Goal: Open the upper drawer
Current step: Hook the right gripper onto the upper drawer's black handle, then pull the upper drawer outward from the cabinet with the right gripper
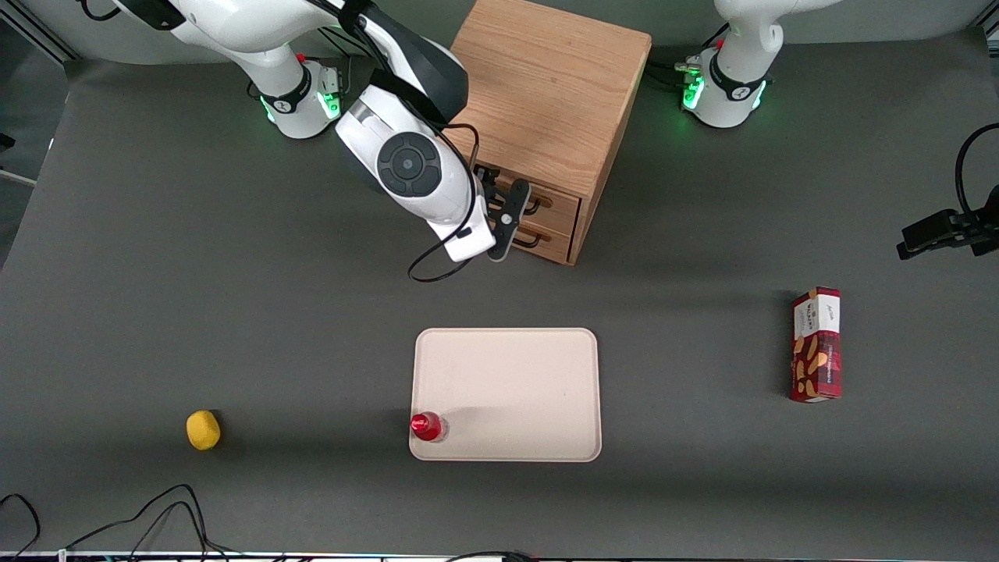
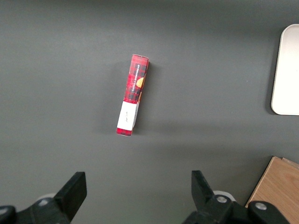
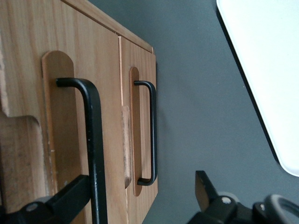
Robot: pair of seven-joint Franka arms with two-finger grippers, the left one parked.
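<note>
A: Upper drawer [image 1: 552, 201]?
B: Top of the two in the wooden cabinet [image 1: 546, 86], pushed in, flush w/ bottom drawer [image 1: 546, 238]. Black bar handle [image 3: 96, 140] sits btwn the gripper fingers.
A: Gripper [image 1: 509, 220]?
B: Right in front of the drawer fronts, fingers spread wide, one either side of the bar, not clamped.
A: Else?
B: Tray [image 1: 507, 367] nearer cam w/ red bottle [image 1: 426, 426] on its corner; lemon [image 1: 203, 430], snack box [image 1: 816, 344] well apart

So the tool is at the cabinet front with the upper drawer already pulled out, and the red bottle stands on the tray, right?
Not quite. The upper drawer is not pulled out: in the right wrist view its front sits flush in the cabinet. The rest holds: the tool is at the cabinet front, open, with one finger past the upper handle, and the red bottle stands on the tray.
</note>
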